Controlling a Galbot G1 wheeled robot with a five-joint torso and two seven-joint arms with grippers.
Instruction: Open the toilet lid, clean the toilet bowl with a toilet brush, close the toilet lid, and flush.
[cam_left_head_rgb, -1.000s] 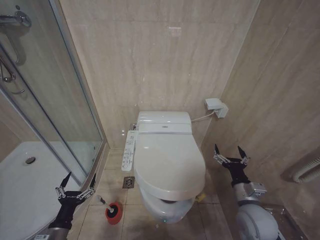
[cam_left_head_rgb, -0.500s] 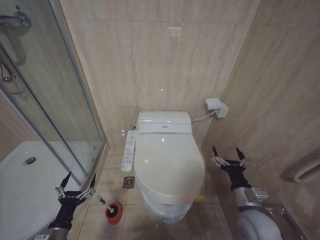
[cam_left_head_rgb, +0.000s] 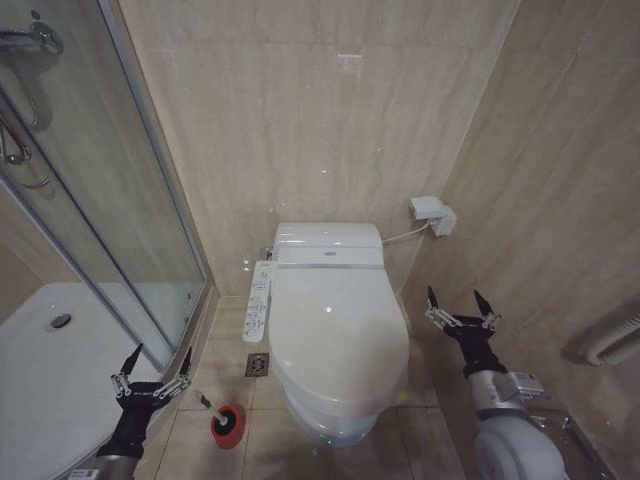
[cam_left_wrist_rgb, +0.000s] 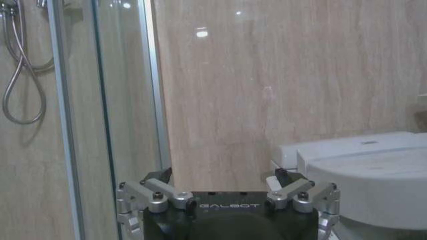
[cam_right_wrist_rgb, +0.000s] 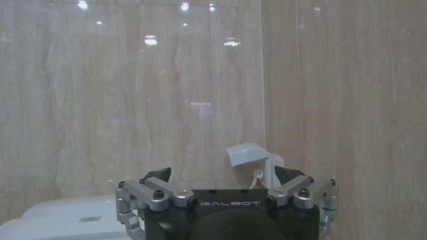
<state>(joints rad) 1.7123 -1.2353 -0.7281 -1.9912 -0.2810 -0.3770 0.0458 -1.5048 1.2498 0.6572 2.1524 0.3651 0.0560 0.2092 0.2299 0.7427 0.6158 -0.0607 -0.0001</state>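
I see right gripper (cam_left_head_rgb: 459, 308) jaws spread wide, holding nothing, just beside large glossy white oval plastic toilet lid (cam_left_head_rgb: 337, 332), still sinking over white ceramic toilet bowl (cam_left_head_rgb: 330, 420). Left gripper (cam_left_head_rgb: 153, 365) jaws wide, empty, near small dark-headed toilet brush (cam_left_head_rgb: 205, 402) in round red cup (cam_left_head_rgb: 228, 424) on floor.

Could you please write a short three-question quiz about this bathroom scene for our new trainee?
1. True or false: the toilet lid is fully closed.
2. Which gripper is nearer the toilet brush in its red cup: A) left gripper, B) right gripper?
3. Fill in: the button panel is on the robot's ____ side of the toilet bowl.

Key: 1. False, it is still coming down. 2. A; it hangs open just beside the brush. 3. Left.
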